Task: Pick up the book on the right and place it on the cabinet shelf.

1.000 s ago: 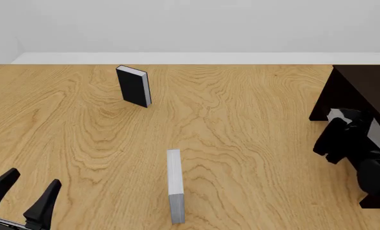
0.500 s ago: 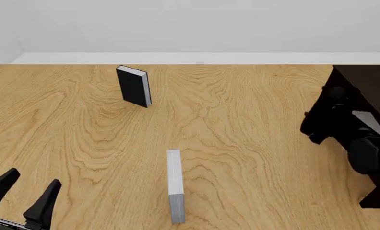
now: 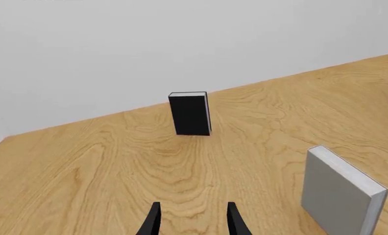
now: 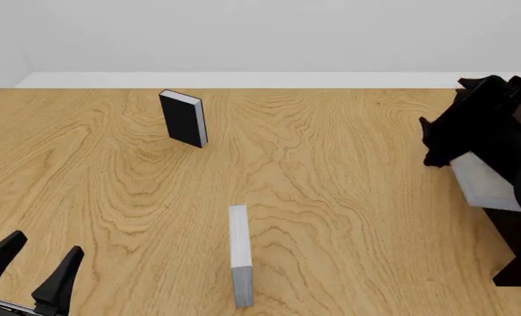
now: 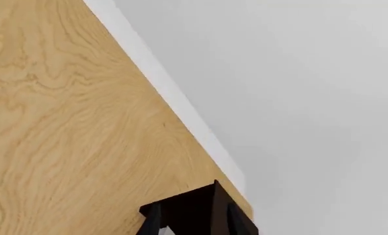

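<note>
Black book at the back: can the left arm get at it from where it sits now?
Probably yes. The left end effector is open and empty, and bare table lies between it and the upright black book. The grey book stands off to one side.

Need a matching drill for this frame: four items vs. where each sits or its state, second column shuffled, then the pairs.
Column 1:
1. black book
2. narrow grey book
3. silver-grey book
4. left end effector

Column 2:
A. held off the table by the right arm, in front of the cabinet
B. open, holding nothing, at the table's near left
C. standing upright far back, left of centre
D. standing on the table near the middle, close to the camera

Pairs: 1-C, 2-D, 3-A, 4-B
</note>
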Controlling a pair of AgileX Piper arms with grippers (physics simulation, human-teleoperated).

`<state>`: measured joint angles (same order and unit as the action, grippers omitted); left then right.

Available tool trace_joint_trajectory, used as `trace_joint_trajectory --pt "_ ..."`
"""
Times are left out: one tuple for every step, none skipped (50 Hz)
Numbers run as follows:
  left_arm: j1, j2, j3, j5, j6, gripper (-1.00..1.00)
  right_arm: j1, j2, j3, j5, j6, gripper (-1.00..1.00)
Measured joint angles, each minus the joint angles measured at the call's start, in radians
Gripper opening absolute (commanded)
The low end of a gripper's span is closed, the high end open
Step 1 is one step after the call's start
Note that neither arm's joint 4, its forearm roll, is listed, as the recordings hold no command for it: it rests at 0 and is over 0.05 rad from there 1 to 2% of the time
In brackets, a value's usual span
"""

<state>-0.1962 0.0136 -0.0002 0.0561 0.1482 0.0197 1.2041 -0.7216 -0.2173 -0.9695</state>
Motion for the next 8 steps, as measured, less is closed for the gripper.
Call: trace_joint_trajectory --pt "0.0 0.0 0.0 0.0 0.0 1.0 0.001 -0.012 -0.004 0.013 0.011 1.0" --pt "0.0 0.0 0.0 -0.001 0.001 1.0 0.003 -0.024 -0.009 0.025 0.023 1.0" --pt "0.0 0.0 0.0 -0.001 0.001 1.0 0.006 -0.036 -0.015 0.038 0.036 1.0" --pt "-0.001 0.0 0.0 -0.002 0.001 1.0 0.007 -0.048 -0.02 0.05 0.047 1.0" --pt "-0.001 0.001 0.0 -0.003 0.001 1.0 0.009 -0.06 -0.026 0.062 0.059 1.0" --pt "-0.001 0.001 0.0 -0.004 0.001 1.0 0.012 -0.072 -0.031 0.075 0.07 1.0" --pt "-0.001 0.001 0.0 -0.004 0.002 1.0 0.015 -0.084 -0.037 0.089 0.083 1.0" --pt "-0.002 0.001 0.0 -0.005 0.002 1.0 0.017 -0.096 -0.044 0.102 0.095 1.0"
